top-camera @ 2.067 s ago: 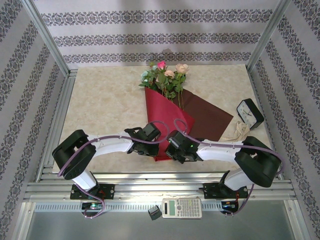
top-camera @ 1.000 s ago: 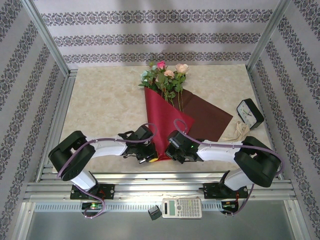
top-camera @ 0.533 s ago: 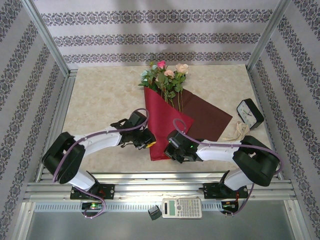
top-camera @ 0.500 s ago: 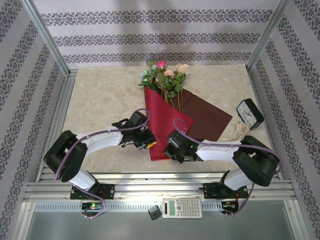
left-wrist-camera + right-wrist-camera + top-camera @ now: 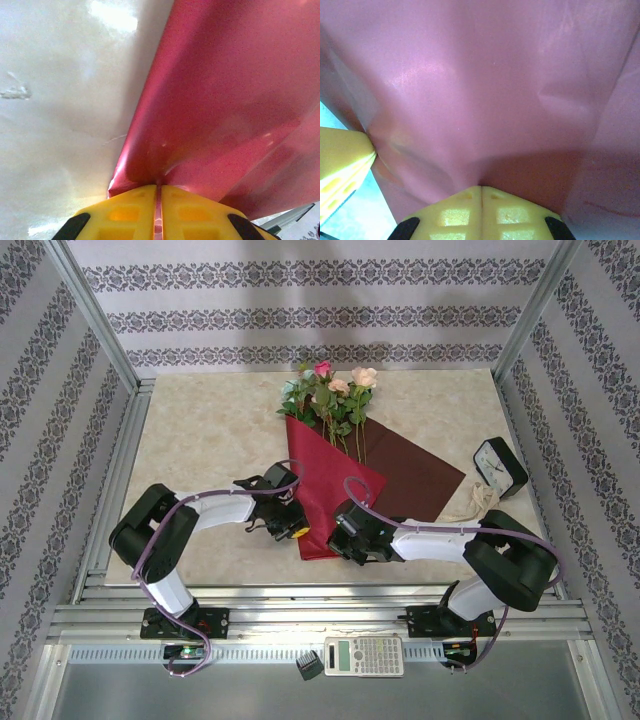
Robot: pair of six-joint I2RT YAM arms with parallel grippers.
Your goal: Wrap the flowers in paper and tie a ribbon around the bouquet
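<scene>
Striped, floral-patterned walls (image 5: 300, 320) enclose a beige marbled table (image 5: 200, 440); aluminium posts (image 5: 90, 310) stand at the back corners.

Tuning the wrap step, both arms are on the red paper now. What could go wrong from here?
1. Both jaws pinch the paper at its narrow near end, close together, and it already puckers at each pinch; uneven pulls may tear it.
2. The flowers lie loose at the far end; a tug could slide them out.
3. The ribbon lies beside the right arm, which might snag it.
</scene>
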